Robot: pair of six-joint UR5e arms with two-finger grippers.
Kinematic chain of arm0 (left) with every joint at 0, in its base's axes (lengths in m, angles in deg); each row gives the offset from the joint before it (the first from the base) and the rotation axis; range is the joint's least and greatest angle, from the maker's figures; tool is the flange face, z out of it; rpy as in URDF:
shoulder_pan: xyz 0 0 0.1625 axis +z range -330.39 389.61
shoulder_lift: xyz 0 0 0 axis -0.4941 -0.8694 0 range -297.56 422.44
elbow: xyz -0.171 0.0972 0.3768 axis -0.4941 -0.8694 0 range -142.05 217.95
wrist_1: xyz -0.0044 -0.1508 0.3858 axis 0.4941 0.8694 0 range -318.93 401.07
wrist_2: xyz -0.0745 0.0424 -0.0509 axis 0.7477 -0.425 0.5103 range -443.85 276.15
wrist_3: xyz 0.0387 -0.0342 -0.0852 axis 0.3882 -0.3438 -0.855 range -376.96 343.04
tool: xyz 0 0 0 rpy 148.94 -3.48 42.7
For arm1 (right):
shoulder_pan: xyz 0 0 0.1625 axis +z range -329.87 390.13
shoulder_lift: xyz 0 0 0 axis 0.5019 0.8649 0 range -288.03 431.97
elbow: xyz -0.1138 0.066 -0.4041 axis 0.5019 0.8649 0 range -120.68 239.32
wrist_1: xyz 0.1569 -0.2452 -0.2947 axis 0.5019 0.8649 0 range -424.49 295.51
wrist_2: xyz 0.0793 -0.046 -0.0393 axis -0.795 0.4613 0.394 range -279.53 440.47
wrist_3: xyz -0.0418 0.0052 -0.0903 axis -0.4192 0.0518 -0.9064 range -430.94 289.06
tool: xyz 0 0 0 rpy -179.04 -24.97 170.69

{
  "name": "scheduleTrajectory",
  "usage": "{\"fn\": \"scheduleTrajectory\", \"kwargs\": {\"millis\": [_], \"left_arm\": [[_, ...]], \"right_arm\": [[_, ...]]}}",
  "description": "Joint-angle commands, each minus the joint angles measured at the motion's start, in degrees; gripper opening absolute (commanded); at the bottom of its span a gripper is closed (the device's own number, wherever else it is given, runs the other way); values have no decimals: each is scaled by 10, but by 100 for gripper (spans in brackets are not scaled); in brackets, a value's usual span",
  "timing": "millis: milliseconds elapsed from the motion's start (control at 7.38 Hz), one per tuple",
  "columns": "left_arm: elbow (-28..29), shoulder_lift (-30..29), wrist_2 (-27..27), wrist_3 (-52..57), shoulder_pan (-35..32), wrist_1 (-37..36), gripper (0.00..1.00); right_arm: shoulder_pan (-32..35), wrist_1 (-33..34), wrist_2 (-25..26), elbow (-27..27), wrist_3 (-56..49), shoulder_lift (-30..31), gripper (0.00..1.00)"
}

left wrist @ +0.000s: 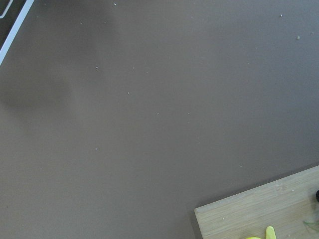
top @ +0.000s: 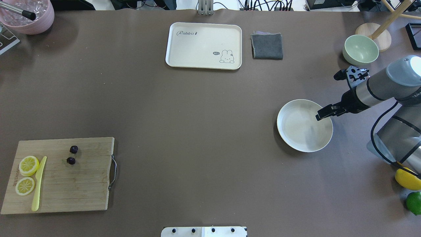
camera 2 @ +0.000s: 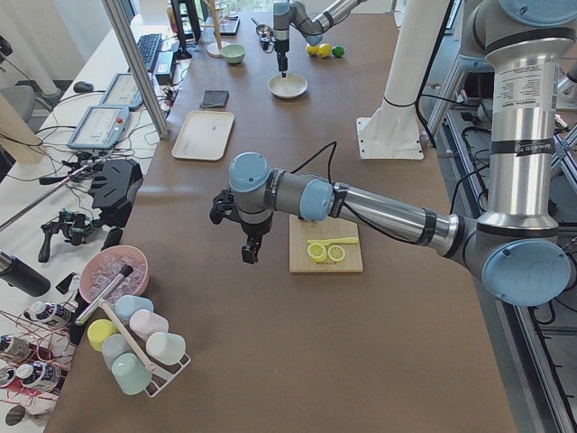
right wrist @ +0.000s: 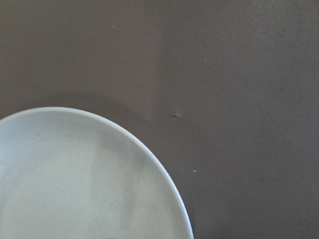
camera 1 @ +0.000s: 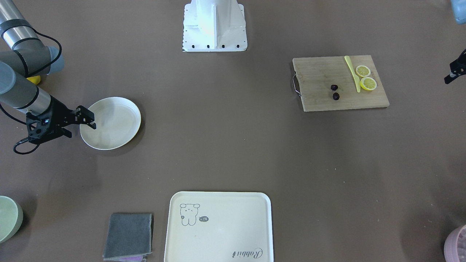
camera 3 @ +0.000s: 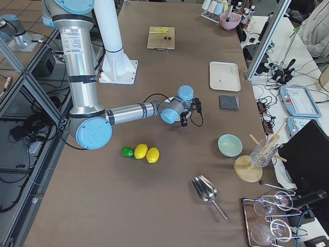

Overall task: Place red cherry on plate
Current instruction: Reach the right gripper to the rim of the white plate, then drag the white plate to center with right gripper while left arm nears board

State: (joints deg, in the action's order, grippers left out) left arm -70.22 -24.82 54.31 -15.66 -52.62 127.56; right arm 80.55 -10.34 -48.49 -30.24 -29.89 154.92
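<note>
The red cherry [camera 1: 335, 91] is a pair of tiny dark fruits on a wooden cutting board [camera 1: 320, 98], also seen as the cherry [top: 72, 155] at the overhead view's lower left. The cream-white plate [camera 1: 116, 120] lies empty on the table. My right gripper [camera 1: 82, 126] hovers over the plate's rim [top: 324, 141], open and holding nothing, and one of its fingers [top: 324, 113] shows dark against the plate. My left gripper [camera 2: 249, 251] hangs above the bare table beside the board. Only a sliver of it shows at the front view's edge, so I cannot tell how its jaws stand.
Two lemon slices [top: 27, 174] and a yellow knife [top: 38, 184] share the board. A cream tray [top: 204, 46], grey cloth [top: 267, 46], green bowl [top: 360, 49] and pink bowl [top: 28, 16] line the far edge. Whole lemons and a lime [top: 413, 202] sit by the right arm.
</note>
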Motion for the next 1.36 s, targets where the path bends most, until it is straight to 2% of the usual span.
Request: {"fn": "scheduleTrajectory", "kwargs": {"millis": [0,271,542,678,814,949,1085,1220], "left_arm": [[0,1,0,3,1,0,98],[0,1,0,1,1,0,98],[-6,-1,2,-24,2,3,98],[-6,-2,0,-108,23,51,98],[-4,5,-7,-238,78,138,98],[-4,13,-8,-322,115,198,98],[-9,20,-36,-378,150,231,98],[-10,24,-72,-434,200,265,98]], "right_arm": [[-2,0,-3,4,2,1,1],[-2,1,-6,4,1,1,0],[5,2,-48,-3,30,-20,0],[6,1,-53,-14,81,-33,0],[-8,2,-55,-44,133,-46,0],[-43,1,-53,-47,202,-85,0],[-73,1,-46,-50,283,-122,0],[-111,2,-14,-54,329,-151,0]]}}
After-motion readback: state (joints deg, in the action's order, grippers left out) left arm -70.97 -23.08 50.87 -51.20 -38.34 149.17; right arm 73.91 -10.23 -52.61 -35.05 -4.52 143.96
